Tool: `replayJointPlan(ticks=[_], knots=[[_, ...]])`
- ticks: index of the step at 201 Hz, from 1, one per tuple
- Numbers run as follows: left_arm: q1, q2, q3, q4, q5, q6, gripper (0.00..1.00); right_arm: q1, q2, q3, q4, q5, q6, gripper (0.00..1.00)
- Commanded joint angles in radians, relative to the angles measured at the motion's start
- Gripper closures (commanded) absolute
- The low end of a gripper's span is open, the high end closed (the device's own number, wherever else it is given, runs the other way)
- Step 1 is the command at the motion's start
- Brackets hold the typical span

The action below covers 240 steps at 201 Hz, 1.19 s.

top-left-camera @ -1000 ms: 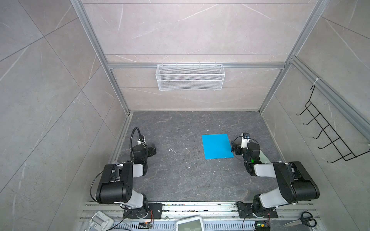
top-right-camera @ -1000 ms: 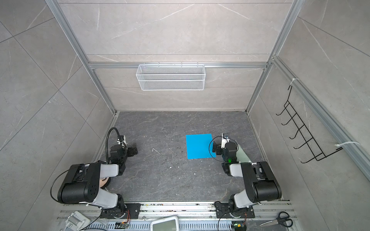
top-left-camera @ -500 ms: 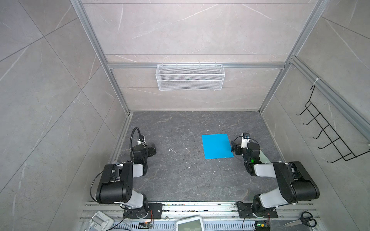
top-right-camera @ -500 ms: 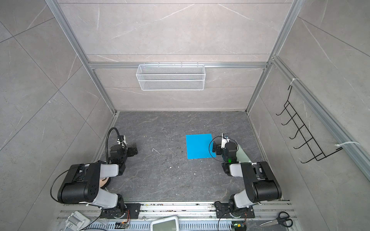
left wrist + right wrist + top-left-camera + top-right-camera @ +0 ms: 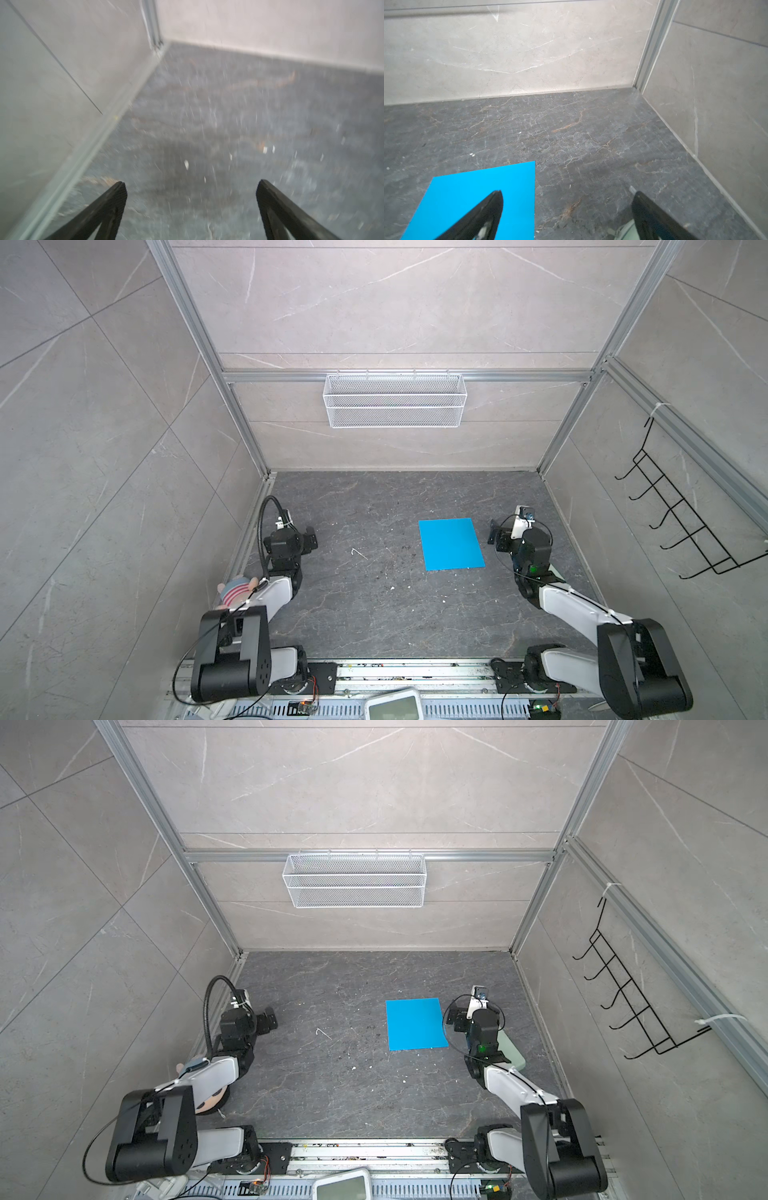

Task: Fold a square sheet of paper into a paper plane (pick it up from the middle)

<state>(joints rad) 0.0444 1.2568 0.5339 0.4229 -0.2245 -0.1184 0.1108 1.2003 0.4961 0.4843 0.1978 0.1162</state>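
Observation:
The square sheet of paper [image 5: 451, 543] [image 5: 415, 1023] lies flat and unfolded on the dark grey floor, right of centre. My right gripper [image 5: 494, 535] [image 5: 455, 1019] hovers open just beside its right edge. In the right wrist view one fingertip [image 5: 494, 199] is over the sheet [image 5: 456, 187], and nothing sits between the right gripper's jaws [image 5: 568, 193]. My left gripper [image 5: 309, 537] [image 5: 270, 1021] is open and empty near the left wall, far from the sheet. The blurred left wrist view shows only bare floor between the left gripper's jaws [image 5: 191, 184]. No paper plane is in view.
A white wire basket [image 5: 395, 400] hangs on the back wall and a black hook rack [image 5: 681, 522] on the right wall. A plush toy [image 5: 235, 591] lies under the left arm. A pale green thing [image 5: 513, 1048] lies under the right arm. A small white scrap [image 5: 358, 552] lies on the floor.

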Motion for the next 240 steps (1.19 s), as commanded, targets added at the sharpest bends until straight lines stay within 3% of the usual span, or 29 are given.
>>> replayJointPlan(ticks=[1, 30, 59, 87, 158, 240], knots=[[0.001, -0.093, 0.112, -0.225, -0.018, -0.144, 0.0, 0.013, -0.018, 0.207, -0.432, 0.013, 0.2, 0.01], [0.0, -0.119, 0.288, -0.466, 0.155, -0.278, 0.0, 0.018, 0.108, 0.404, -0.691, -0.182, 0.304, 0.01], [0.0, -0.113, 0.366, -0.577, 0.295, -0.367, 0.0, 0.032, 0.22, 0.441, -0.723, -0.352, 0.321, 0.01], [0.0, -0.114, 0.37, -0.59, 0.383, -0.345, 0.0, 0.048, 0.332, 0.459, -0.708, -0.446, 0.318, 0.05], [0.0, -0.067, 0.384, -0.611, 0.468, -0.314, 0.0, 0.119, 0.628, 0.64, -0.759, -0.463, 0.306, 0.11], [0.0, 0.004, 0.4, -0.627, 0.515, -0.326, 0.0, 0.186, 0.728, 0.676, -0.784, -0.437, 0.309, 0.13]])
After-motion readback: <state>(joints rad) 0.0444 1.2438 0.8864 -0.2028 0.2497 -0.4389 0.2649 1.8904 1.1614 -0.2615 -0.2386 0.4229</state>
